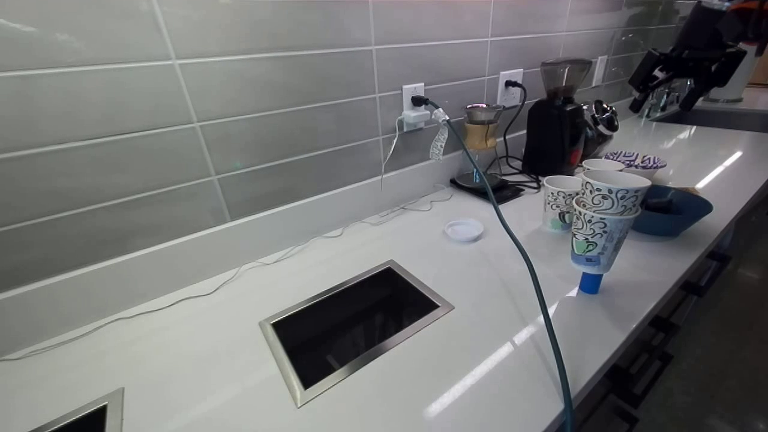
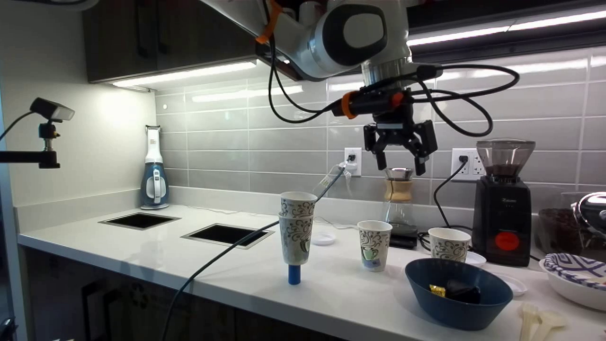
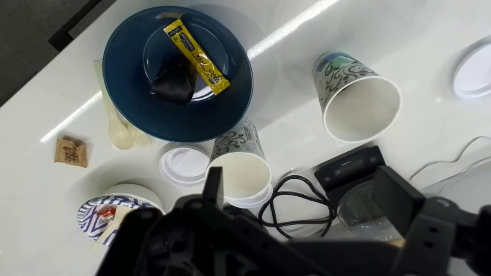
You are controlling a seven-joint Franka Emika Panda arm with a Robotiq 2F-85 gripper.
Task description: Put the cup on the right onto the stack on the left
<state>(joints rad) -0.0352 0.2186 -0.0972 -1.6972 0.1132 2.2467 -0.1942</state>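
The stack (image 1: 602, 240) (image 2: 297, 232) is nested white patterned cups standing upright on a small blue piece near the counter's front edge in both exterior views. It is out of the wrist view. Two single patterned cups stand upright to its right in an exterior view: a middle cup (image 2: 373, 246) (image 1: 559, 204) (image 3: 360, 109) and a rightmost cup (image 2: 449, 245) (image 3: 241, 172), partly hidden behind the dark blue bowl. Which one is the task's cup I cannot tell. My gripper (image 2: 400, 166) (image 1: 664, 103) (image 3: 305, 186) is open and empty, in the air above the counter.
The dark blue bowl (image 2: 450, 312) (image 3: 126, 84) holds a yellow packet and a dark item. A coffee grinder (image 2: 503, 222), a glass carafe (image 2: 399, 208) on a scale and white lids (image 3: 184, 165) stand nearby. A cable (image 1: 522, 246) hangs across the counter beside the stack.
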